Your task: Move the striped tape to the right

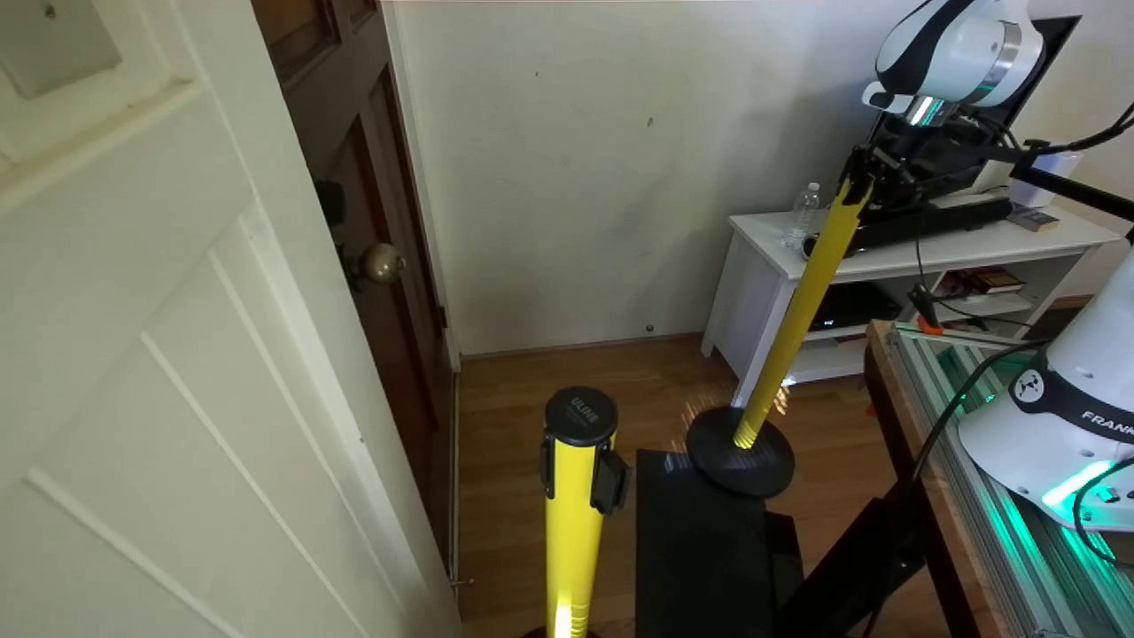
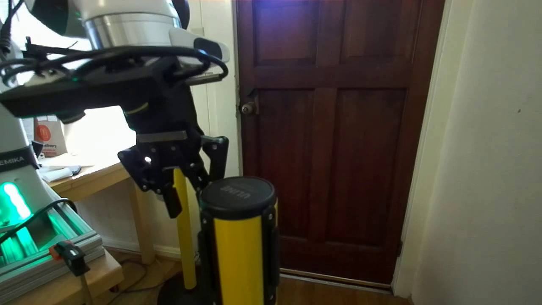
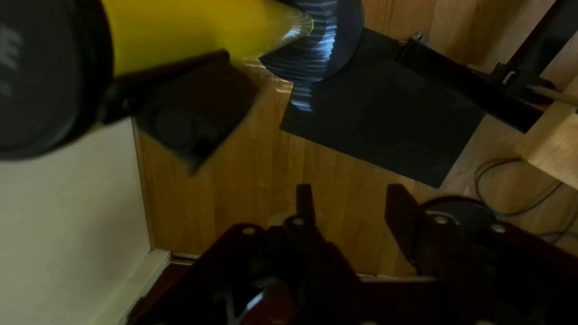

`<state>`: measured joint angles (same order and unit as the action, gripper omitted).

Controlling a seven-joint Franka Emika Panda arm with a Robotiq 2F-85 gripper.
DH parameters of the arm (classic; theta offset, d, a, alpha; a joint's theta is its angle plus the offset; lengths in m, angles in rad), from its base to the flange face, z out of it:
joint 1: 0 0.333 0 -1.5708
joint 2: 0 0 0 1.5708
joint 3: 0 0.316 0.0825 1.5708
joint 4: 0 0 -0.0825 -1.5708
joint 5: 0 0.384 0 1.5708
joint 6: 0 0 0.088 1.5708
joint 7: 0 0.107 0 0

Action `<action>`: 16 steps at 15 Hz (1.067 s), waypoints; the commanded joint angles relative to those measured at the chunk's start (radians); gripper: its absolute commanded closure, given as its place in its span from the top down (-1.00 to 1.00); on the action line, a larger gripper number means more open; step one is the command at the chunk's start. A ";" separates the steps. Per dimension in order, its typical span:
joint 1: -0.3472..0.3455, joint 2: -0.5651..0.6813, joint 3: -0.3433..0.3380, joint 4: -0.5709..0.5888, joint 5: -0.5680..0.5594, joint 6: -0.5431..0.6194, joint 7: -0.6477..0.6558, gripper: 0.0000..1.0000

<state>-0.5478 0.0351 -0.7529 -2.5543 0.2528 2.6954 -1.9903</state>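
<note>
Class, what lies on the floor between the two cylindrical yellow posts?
A flat, black rectangular mat, plus a strip of brown wooden floor beside the nearer yellow post; this shows in an exterior view.

Looks like a home interior: dark panelled door with round knob, wood floor, white shelf unit with plastic bottle near left edge of top.

In the wrist view, the left edge crops the blurred cap of a yellow post, and the bottom edge crops the dim pincer. In an exterior view, the pincer hides the top of a farther post, left of centre. In an exterior view, the right edge crops the robot base, its lettering breaking off after "FRANK".
</note>
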 commanded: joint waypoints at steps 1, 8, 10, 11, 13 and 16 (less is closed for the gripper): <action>0.033 -0.030 0.029 -0.035 -0.033 0.004 0.015 0.56; 0.085 -0.178 0.126 -0.108 -0.064 -0.266 0.032 1.00; 0.102 -0.230 0.161 -0.118 -0.021 -0.407 0.117 1.00; 0.109 -0.257 0.177 -0.119 -0.018 -0.488 0.152 1.00; 0.130 -0.298 0.221 -0.118 0.026 -0.587 0.275 1.00; 0.145 -0.356 0.322 -0.097 0.117 -0.642 0.530 1.00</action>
<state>-0.4112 -0.2334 -0.5052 -2.6442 0.2934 2.1062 -1.6550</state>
